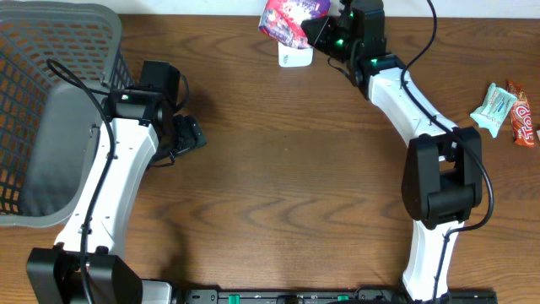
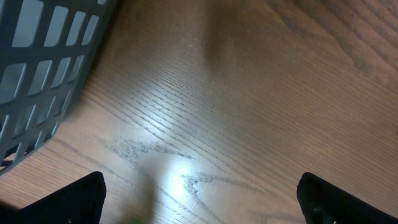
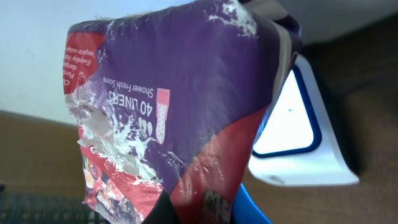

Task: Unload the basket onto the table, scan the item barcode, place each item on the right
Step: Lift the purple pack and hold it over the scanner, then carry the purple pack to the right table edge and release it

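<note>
Purple plastic film forms the packet [image 1: 291, 19], printed with red and white panels and heavily crinkled. It sits at the far edge of the desk [image 1: 278, 169], partly cut off by the top of the overhead view. The right gripper [image 1: 321, 30] holds it off the surface, with the jaws closed tight on its lower edge.

In the right wrist view the packet [image 3: 180, 106] fills most of the frame. Its long axis runs from the right gripper [image 3: 199, 208] upward, away from the jaws, with a slight lean. The lettering "40 LINERS" appears upside down in this view, so the printed top of the pack points toward the jaws. Whether a barcode faces any camera cannot be told.

A white scanner [image 1: 295, 57] stands just beside and below the packet. Its lit window with a dark blue border [image 3: 298, 124] shows behind the packet's right edge; contact between the two cannot be confirmed.

The left gripper [image 1: 190, 135] hovers over bare wood well apart from the packet. Its jaws are spread wide, with nothing between them [image 2: 211, 205].

A grey slotted basket [image 1: 51, 84] occupies the left end of the desk, just beside the left arm [image 2: 43, 68].

Two small snack wrappers, one pale green [image 1: 494, 110] and one red-orange [image 1: 523, 114], lie together at the right edge.
</note>
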### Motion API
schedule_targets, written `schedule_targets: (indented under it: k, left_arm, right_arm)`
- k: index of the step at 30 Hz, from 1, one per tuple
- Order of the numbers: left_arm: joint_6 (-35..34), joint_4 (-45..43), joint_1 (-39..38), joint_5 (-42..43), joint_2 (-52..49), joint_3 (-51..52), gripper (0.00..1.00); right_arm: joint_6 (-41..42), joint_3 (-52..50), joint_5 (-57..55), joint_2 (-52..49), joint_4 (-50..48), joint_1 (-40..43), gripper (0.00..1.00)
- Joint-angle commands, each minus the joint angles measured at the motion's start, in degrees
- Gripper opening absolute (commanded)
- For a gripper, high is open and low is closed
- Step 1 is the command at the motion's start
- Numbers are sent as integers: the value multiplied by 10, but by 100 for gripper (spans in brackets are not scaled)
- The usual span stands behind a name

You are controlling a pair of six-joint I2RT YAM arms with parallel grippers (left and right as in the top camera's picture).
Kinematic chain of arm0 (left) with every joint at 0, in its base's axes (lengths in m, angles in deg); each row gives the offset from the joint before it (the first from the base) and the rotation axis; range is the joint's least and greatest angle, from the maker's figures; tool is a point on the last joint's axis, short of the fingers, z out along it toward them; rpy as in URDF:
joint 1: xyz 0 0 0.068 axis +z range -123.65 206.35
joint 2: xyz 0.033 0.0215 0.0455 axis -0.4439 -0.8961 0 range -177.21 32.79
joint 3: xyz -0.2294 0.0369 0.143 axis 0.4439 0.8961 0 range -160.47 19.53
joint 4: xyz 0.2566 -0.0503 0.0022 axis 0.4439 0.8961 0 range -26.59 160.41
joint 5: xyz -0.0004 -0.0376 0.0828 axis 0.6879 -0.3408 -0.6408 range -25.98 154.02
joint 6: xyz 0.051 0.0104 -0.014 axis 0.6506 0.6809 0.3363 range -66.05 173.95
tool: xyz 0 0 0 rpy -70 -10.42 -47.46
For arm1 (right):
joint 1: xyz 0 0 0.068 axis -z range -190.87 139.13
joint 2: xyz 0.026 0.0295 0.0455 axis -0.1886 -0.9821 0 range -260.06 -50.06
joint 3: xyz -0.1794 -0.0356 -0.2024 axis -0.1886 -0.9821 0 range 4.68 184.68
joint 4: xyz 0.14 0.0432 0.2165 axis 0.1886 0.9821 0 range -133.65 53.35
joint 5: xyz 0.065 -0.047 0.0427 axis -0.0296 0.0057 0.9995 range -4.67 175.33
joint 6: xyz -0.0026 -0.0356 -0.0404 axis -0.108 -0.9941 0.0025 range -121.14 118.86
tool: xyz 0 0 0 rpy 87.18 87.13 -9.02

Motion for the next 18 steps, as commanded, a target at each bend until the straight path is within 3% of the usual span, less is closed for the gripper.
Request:
schedule_targets:
  k: [1,9,18]
  left_arm:
    - [-5,3,2,-7,-5,3,98]
    - [-5,3,2,-7,-5,3,98]
    - [-5,3,2,-7,-5,3,98]
  right_arm:
    - [11,4,-39,-18,-14,-6,1]
    - [-80,5,-36,27,67,61,1]
    - [-217,5,-78,120,272,271,1]
